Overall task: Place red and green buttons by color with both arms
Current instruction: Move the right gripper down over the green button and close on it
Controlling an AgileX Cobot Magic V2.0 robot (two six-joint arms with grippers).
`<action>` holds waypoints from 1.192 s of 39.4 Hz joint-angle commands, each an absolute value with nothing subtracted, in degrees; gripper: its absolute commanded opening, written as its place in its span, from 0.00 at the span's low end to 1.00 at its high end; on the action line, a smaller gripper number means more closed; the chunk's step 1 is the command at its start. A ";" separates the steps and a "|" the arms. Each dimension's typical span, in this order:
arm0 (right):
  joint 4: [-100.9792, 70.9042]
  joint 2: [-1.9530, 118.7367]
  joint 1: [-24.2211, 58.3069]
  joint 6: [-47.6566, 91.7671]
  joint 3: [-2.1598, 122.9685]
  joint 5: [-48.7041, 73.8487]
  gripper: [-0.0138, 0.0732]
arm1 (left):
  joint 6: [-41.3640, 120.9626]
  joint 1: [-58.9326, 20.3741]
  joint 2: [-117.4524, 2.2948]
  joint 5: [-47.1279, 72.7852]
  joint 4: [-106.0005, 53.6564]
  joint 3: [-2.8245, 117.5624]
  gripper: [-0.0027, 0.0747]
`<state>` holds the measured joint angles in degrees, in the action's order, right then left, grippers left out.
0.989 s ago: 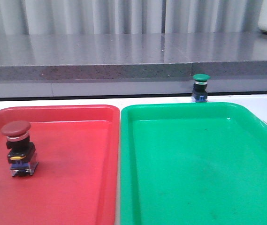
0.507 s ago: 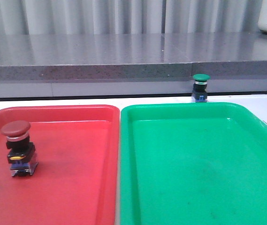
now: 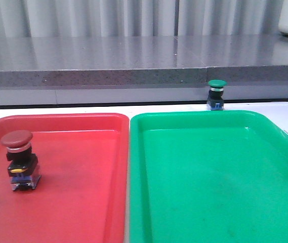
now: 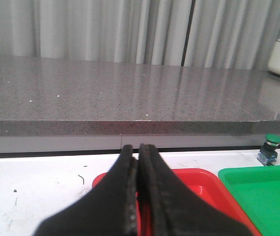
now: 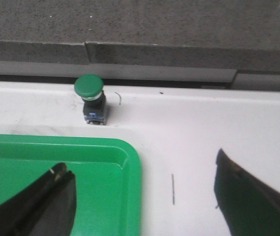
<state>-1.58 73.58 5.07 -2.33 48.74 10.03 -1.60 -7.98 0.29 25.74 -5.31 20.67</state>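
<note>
The red button [image 3: 19, 159] stood in the red tray [image 3: 83, 152], done; the green button [image 3: 216, 94] waited on the worktop [image 5: 203, 128], right tool [image 5: 144, 196] wide open and empty, left tool [image 4: 139, 196] closed and empty.

Matte black, tapered end effector fingers [image 4: 152, 196]

The red tray [image 3: 83, 152] and green tray [image 3: 209, 167] look like glossy moulded plastic, lightly scuffed. Each button, red button [image 3: 18, 152] and green button [image 3: 216, 93], has a smooth cap over a shiny metal collar. The desk [image 5: 203, 128] is matt white, marked; the ledge [image 3: 108, 55] behind looks like polished speckled stone.
</note>
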 commanded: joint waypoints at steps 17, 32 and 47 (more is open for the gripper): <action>-0.98 99.44 11.45 -4.53 75.42 15.43 0.85 | -1.79 -7.93 0.13 21.27 -5.93 22.04 0.01; -0.98 114.41 10.96 -5.94 91.86 21.83 0.85 | -1.79 -7.93 0.13 21.27 -5.93 22.04 0.01; -0.98 118.81 10.96 -5.94 96.92 22.72 0.74 | -1.79 -7.93 0.13 21.27 -5.93 22.04 0.01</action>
<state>-1.58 122.27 11.42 -5.80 94.71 25.06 -1.60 -7.98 0.29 25.74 -5.31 20.67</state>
